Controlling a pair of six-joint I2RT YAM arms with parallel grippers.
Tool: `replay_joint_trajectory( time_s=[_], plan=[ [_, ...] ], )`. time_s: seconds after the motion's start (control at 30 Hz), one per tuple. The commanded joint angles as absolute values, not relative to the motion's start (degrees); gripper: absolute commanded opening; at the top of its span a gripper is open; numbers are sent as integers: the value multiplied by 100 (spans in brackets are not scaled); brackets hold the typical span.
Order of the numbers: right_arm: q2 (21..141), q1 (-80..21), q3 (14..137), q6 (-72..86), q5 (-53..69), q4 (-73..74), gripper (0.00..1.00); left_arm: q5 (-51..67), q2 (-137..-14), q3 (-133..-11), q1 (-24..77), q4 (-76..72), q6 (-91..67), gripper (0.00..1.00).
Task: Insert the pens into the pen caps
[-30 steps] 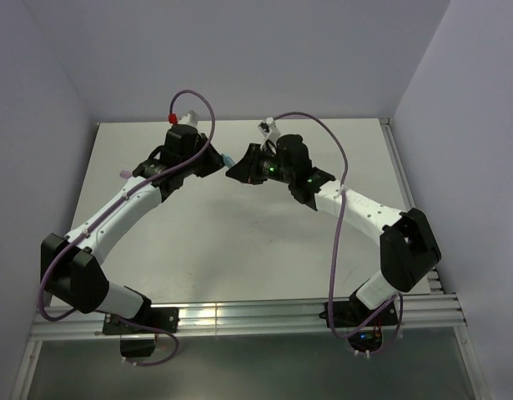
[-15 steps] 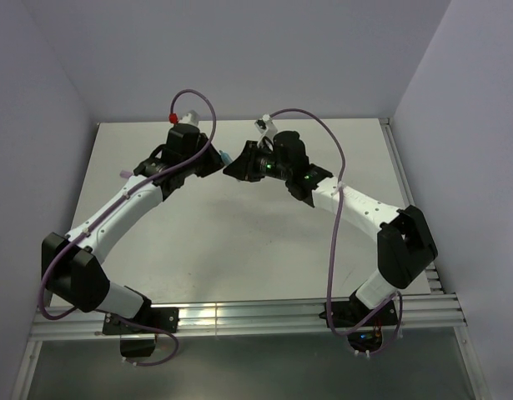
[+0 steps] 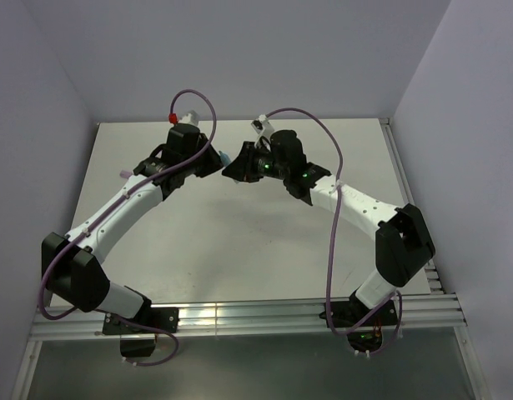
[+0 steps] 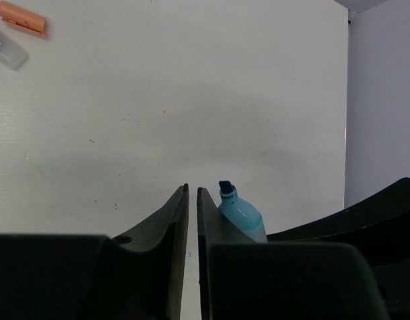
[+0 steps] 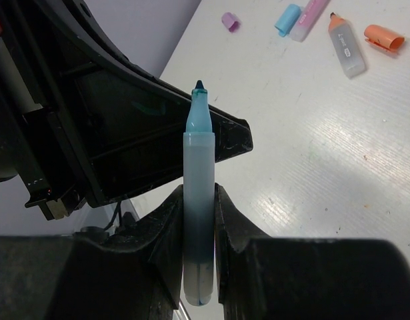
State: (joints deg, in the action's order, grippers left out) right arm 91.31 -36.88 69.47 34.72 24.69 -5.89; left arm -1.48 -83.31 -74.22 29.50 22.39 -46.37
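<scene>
Blue pen [image 5: 198, 153] is clamped between the two fingers of the right hand [image 5: 199, 193], which is closed tight on its pale barrel. The tail end sits low between the fingers and the dark chisel tip juts out past the fingertips. Its tip points toward the black body of the left hand [image 4: 193, 193], which fills the space just behind and to the left of it in the right wrist view.

From the left wrist view, the left hand's fingers are drawn together with only a thin slit between them and nothing in that slit. The blue pen's tip shows just beside the outer face of one finger, outside the slit. Whether it touches that finger cannot be told.

From above, the two hands meet nose to nose over the far middle of the white surface [image 3: 239, 242], with a speck of blue between them.

The other pieces lie on the surface well apart from both hands. The pink cap [image 5: 229, 21] lies alone, and the blue cap [image 5: 287, 19] is right against the end of the pink pen [image 5: 311, 13]. The orange-tipped pen [image 5: 345, 45] is next, and the orange cap [image 5: 383, 37] is just beside it.
</scene>
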Motion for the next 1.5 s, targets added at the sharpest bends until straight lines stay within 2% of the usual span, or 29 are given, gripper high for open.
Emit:
replay_joint_trajectory(
  time_s=[0.0, 1.13, 1.47],
  plan=[
    [9290, -3850, 7233, 3296, 2690, -299, 0, 35, -8279, -7813, 3067, 1925, -4605, 16],
    [9589, -3902, 7506, 3094, 2918, 88, 0, 35, -8297, -7805, 3076, 2004, -4456, 17],
    [9413, -3832, 7541, 3453, 2365, 114, 0, -139, -8227, -7673, 3067, 2083, -4456, 22]
  ],
)
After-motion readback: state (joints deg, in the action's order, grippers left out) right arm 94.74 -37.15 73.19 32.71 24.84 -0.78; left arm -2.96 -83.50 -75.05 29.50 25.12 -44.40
